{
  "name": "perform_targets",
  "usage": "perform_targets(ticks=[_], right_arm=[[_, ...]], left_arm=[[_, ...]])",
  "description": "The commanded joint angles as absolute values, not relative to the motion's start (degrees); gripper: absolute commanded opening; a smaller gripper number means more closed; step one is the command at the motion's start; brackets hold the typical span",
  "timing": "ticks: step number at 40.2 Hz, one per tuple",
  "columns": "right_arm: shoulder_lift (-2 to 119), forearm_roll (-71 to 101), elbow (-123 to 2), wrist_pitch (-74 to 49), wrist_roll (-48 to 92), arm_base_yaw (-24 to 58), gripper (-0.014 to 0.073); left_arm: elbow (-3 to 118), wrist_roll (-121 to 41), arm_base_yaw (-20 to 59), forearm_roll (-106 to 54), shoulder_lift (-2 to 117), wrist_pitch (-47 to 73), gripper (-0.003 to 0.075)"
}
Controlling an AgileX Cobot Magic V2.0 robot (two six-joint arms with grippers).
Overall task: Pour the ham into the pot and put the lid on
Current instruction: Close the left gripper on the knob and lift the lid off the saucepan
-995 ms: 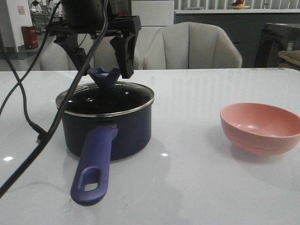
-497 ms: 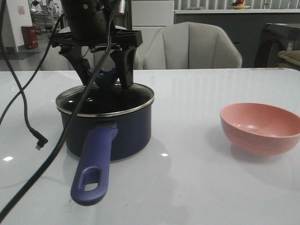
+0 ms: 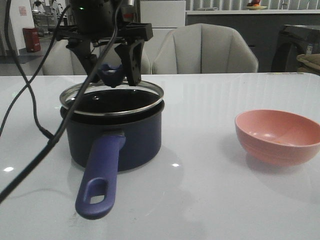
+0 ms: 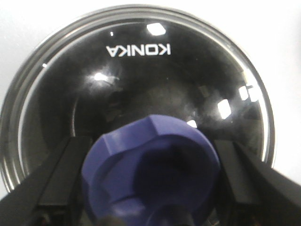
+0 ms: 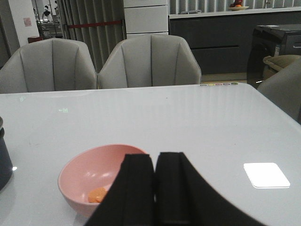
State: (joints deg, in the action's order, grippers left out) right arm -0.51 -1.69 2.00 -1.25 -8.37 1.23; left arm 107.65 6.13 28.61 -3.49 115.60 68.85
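Note:
The dark navy pot [image 3: 135, 137] stands left of centre, its purple-blue handle [image 3: 99, 172] pointing toward me. My left gripper [image 3: 112, 75] is shut on the lid's purple-blue knob [image 4: 150, 165] and holds the glass lid [image 3: 112, 98] slightly above the pot's rim; the fingers [image 4: 61, 181] press both sides of the knob. The lid's glass [image 4: 141, 75] hides the pot's inside. Ham [image 5: 97, 194], a few orange slices, lies in the pink bowl [image 5: 84, 174]. My right gripper [image 5: 155, 162] is shut and empty, on the near side of the bowl, which also shows in the front view [image 3: 279, 136].
Black cables [image 3: 30, 115] hang from the left arm down past the pot's left side. Grey chairs [image 3: 205, 50] stand behind the far table edge. A bright patch of light [image 5: 266, 174] lies on the table at the right. The pot's edge [image 5: 3, 160] shows in the right wrist view.
My left gripper came down around the knob, shut on it, and has raised the lid off the pot's rim. The bowl has not moved.

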Motion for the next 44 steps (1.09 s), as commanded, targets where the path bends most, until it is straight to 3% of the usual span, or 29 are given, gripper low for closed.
perform_targets(ticks=[1, 25, 34, 44], right_arm=[[-1.7, -2.0, 2.1, 3.5, -8.1, 0.9, 0.0142], [-1.7, -2.0, 2.1, 3.5, -8.1, 0.9, 0.0142], [-1.7, -2.0, 2.1, 3.5, -8.1, 0.9, 0.0142], [-1.7, -2.0, 2.1, 3.5, -8.1, 0.9, 0.0142]], left_arm=[[111.3, 6.8, 28.8, -3.7, 112.1, 68.3, 0.0325], [112.5, 5.7, 27.8, 2.6, 109.6, 70.5, 0.0324], [111.5, 5.2, 24.3, 1.8, 107.9, 71.7, 0.0324], [101.8, 4.9, 17.1, 1.8, 102.9, 67.1, 0.0324]])
